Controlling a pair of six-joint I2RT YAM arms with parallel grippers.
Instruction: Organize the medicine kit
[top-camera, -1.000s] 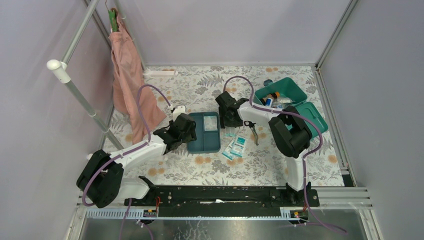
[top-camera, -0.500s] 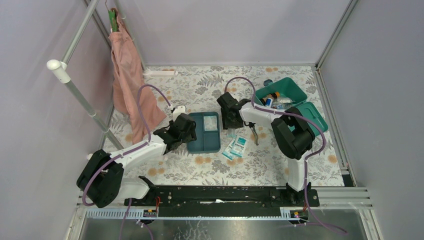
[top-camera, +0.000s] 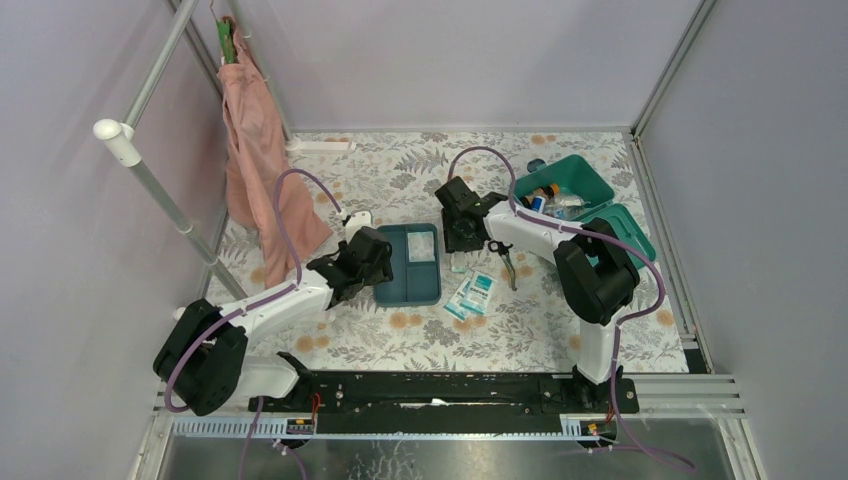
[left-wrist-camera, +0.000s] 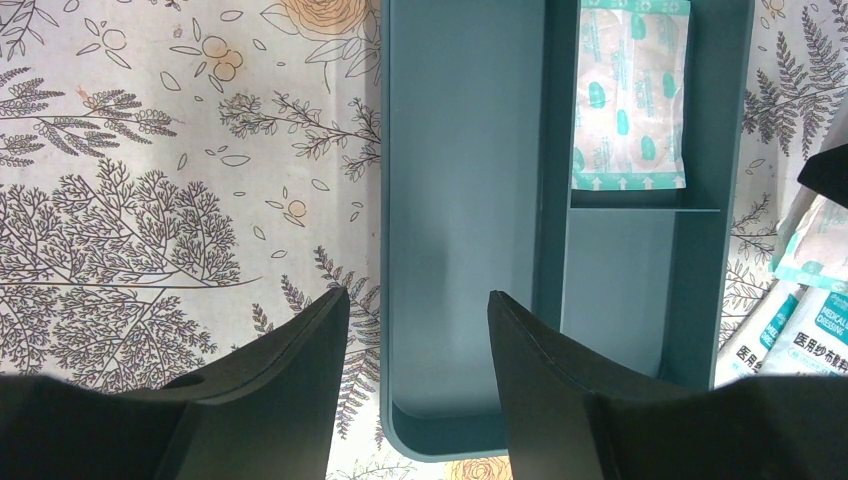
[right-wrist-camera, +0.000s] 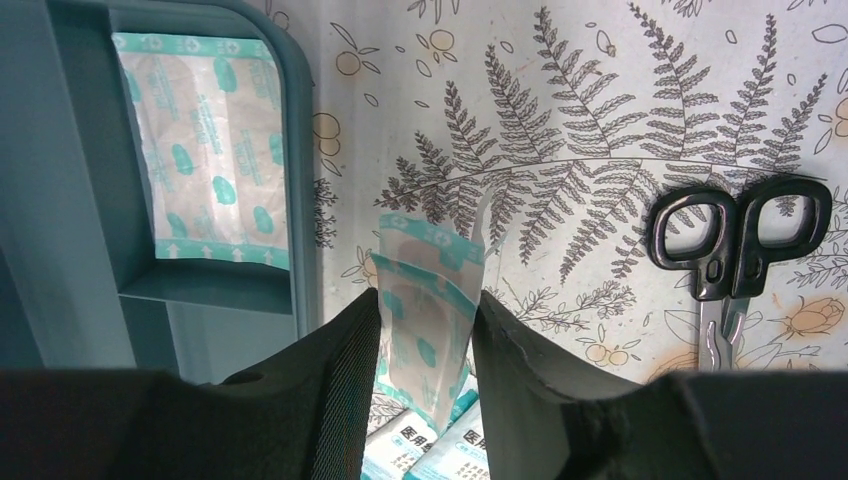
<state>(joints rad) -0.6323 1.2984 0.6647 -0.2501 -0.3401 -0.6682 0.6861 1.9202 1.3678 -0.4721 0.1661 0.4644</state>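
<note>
The teal-green medicine kit (top-camera: 590, 180) stands open at the back right with bottles inside, its lid (top-camera: 628, 232) lying flat in front of it. My right gripper (right-wrist-camera: 425, 300) is closing on a bandage packet (right-wrist-camera: 428, 300) just right of the blue-teal divided tray (top-camera: 395, 272). One bandage packet (right-wrist-camera: 205, 170) lies in the tray's small compartment; it also shows in the left wrist view (left-wrist-camera: 630, 95). My left gripper (left-wrist-camera: 418, 300) is open, its jaws astride the tray's (left-wrist-camera: 470, 220) near left wall. Dressing packets (top-camera: 472, 293) lie right of the tray.
Black-handled scissors (right-wrist-camera: 735, 250) lie on the floral cloth right of the packet at my right gripper, also in the top view (top-camera: 505, 258). A pink cloth (top-camera: 258, 160) hangs from a pole at the back left. A white strip (top-camera: 320, 146) lies by the back wall.
My right gripper has risen off the table and shifted slightly toward the back. My left arm has not moved.
</note>
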